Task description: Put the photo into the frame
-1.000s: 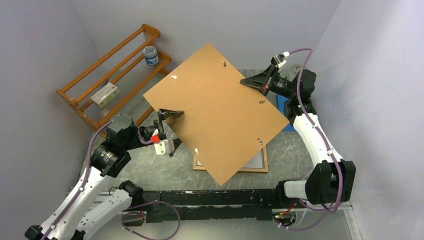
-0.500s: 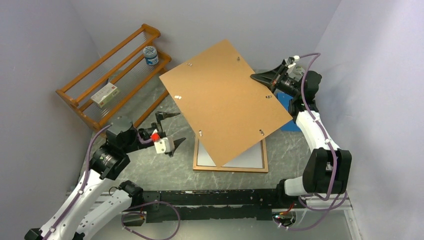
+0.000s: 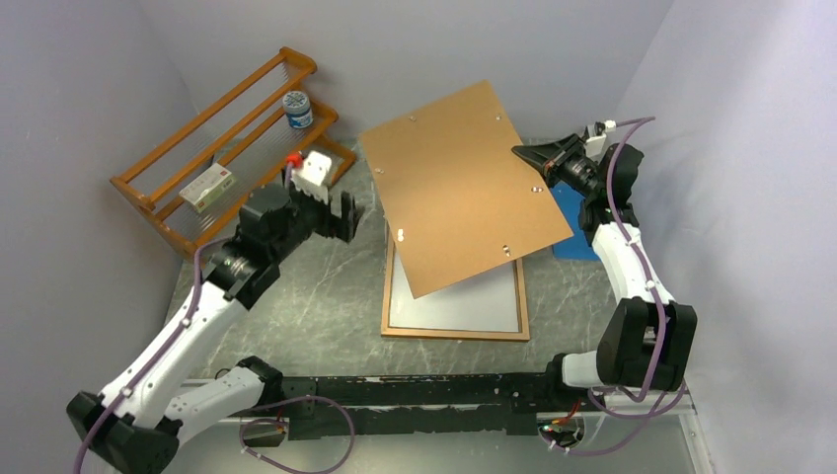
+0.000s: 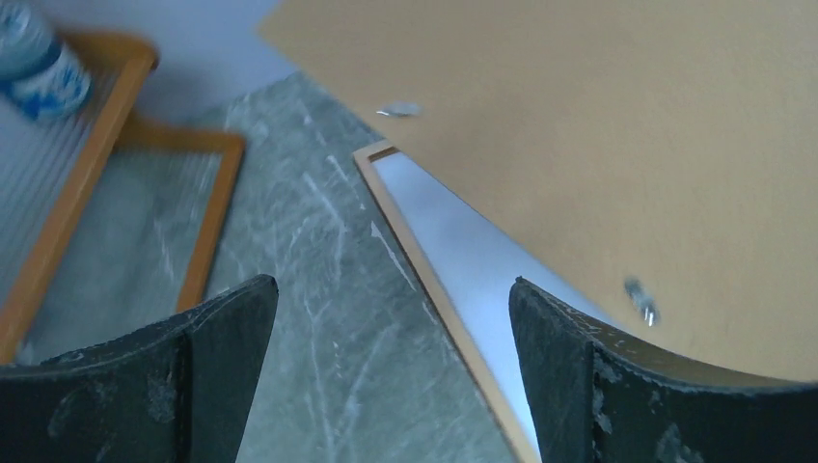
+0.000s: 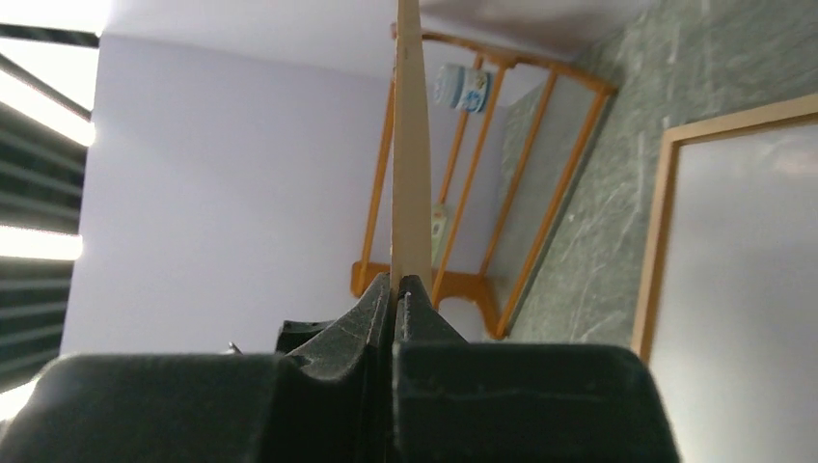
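one backing board [image 3: 464, 188], pinched at its edge by the right gripper [image 3: 520, 154], hangs over the frame [image 3: 449, 335]; the left gripper [image 4: 391, 289] gapes empty. likely next: park the board, fetch the photo.

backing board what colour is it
The board is plain light brown, clearest in the top external view.

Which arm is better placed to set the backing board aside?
Right: the right gripper is shut on the backing board, holding it tilted over the frame. The left gripper hangs open, touching nothing.
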Controlling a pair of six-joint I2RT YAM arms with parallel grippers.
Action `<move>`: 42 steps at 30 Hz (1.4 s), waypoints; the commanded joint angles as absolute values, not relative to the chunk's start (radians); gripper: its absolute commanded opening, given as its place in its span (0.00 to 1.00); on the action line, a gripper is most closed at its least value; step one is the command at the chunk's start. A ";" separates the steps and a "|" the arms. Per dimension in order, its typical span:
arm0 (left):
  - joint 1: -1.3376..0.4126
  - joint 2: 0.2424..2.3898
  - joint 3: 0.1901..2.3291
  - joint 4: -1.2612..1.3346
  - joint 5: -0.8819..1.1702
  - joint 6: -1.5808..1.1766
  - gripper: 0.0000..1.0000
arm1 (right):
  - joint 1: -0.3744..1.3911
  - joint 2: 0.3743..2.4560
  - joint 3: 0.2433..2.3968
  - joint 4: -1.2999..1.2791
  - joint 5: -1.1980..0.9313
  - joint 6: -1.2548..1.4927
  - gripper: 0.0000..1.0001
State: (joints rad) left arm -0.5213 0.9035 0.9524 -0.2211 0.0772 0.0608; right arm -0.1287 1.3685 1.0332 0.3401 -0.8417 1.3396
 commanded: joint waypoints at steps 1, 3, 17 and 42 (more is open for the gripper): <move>-0.516 1.029 1.127 -0.385 -0.218 -0.441 0.95 | -0.137 1.288 0.996 0.363 -0.746 1.322 0.00; -0.510 1.085 1.152 -0.433 -0.124 -0.551 0.95 | -0.138 1.275 0.971 0.384 -0.737 1.337 0.00; -0.282 1.227 0.929 0.207 0.609 -1.067 0.93 | -0.141 1.177 0.898 0.465 -0.755 1.435 0.00; -0.276 1.356 1.066 0.560 0.927 -1.307 0.03 | -0.141 1.095 0.826 0.619 -0.975 1.508 0.42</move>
